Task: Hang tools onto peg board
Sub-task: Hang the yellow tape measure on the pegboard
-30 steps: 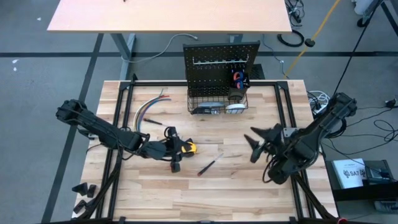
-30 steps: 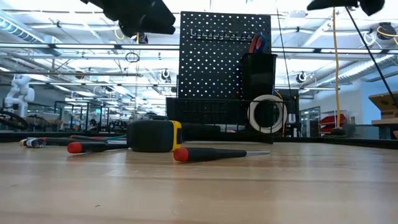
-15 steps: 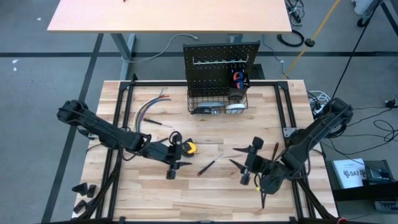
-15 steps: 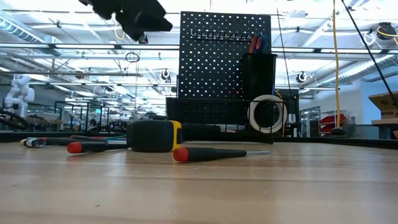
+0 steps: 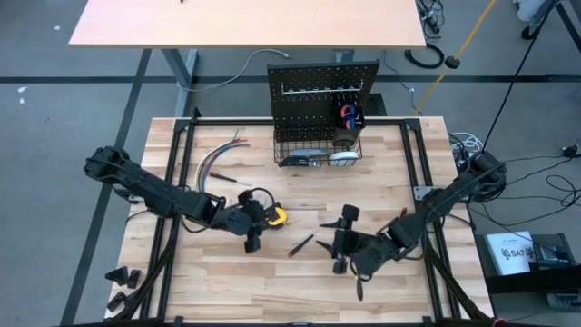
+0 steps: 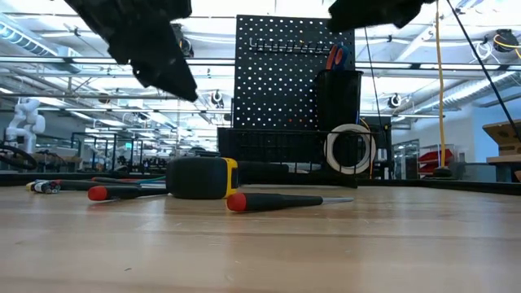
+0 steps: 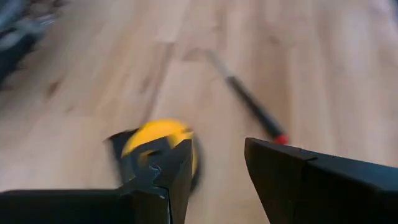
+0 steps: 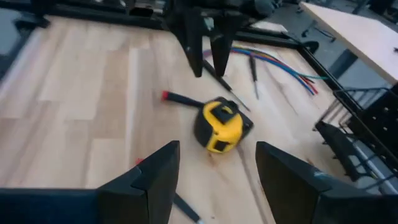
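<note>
While the yellow tape measure [image 5: 272,215] lies on the tabletop [image 5: 381,163] well in front of the peg board [image 5: 322,86], we see our left gripper [image 5: 251,232] hovering just beside it, fingers parted and empty; a red-and-black screwdriver [image 5: 302,244] lies between it and our right gripper [image 5: 342,238], likewise parted, holding nothing; coloured wires [image 5: 215,160] rest farther back.
</note>
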Robot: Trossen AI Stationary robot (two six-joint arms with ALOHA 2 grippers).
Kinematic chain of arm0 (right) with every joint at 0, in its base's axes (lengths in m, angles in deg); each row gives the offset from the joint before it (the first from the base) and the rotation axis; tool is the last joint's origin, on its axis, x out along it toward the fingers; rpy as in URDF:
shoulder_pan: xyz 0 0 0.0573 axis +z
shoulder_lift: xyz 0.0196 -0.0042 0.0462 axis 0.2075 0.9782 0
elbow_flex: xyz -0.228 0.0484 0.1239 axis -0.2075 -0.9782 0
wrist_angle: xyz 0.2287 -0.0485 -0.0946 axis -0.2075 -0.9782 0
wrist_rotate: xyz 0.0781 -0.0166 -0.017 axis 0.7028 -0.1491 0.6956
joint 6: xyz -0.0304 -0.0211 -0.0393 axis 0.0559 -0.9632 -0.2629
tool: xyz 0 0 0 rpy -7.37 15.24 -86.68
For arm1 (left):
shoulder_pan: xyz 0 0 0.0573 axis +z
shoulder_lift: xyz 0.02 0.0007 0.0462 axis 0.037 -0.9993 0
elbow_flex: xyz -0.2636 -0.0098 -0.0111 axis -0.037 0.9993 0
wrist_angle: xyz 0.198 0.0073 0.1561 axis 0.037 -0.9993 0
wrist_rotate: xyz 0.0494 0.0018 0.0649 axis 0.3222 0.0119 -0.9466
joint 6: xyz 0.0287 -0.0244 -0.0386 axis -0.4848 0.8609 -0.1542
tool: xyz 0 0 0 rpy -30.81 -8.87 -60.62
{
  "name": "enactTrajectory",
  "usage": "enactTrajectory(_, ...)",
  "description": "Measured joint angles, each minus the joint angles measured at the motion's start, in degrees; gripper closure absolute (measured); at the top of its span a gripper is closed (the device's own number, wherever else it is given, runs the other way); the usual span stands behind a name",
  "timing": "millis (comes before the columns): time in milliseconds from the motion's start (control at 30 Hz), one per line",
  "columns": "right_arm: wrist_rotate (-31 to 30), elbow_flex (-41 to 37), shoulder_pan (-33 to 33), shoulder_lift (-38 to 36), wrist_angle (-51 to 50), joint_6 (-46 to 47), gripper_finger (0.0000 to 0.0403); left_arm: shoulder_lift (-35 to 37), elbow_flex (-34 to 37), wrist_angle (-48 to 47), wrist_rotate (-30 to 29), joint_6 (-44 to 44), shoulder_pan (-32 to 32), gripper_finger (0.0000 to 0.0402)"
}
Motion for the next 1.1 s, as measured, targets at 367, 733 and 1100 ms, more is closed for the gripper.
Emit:
enactTrajectory(367, 0.1, -0.1, -4.2, 1.1, -0.5, 0.8, 0.0200, 0.0, 0.0, -6.0, -1.6, -0.5, -1.0, 0.0249)
enactTrajectory(733, 0.4, -1.8, -8.4, 13.1, 5.7, -0.9, 0.0200, -1.0, 0.0, -13.4, -4.3, 7.0, -1.1, 0.0249)
enactTrajectory(1100, 10.6, -1.8, -19.6, 25.1, 26.2, -19.2, 0.0212, -8.4, 0.1, -16.1, -5.4, 4.0, -0.7, 0.0249)
